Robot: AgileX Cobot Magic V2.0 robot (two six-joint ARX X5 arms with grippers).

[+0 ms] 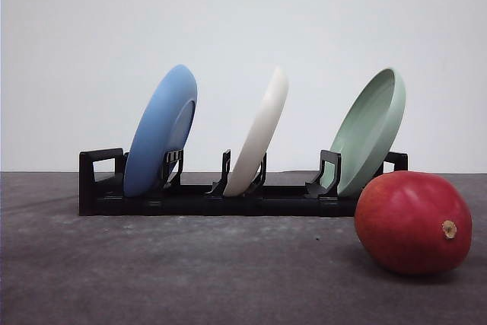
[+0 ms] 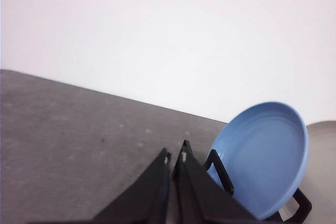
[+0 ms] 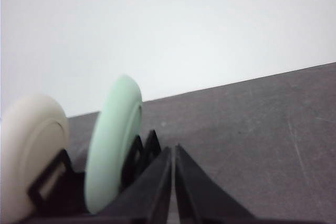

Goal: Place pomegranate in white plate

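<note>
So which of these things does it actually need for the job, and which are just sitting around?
Needed:
- pomegranate, lying on the table to the right of the rack
- white plate, standing on edge in the rack's middle slot

Just there:
- blue plate, left slot
- pale green plate, right slot
- black rack

The pomegranate lies on its side on the dark grey table, at the front right, its glossy red skin shading orange on top and its small tan stem nub facing right and forward. The white plate stands on edge, tilted right, in the black rack's middle slot, behind and left of the fruit, apart from it.
</note>
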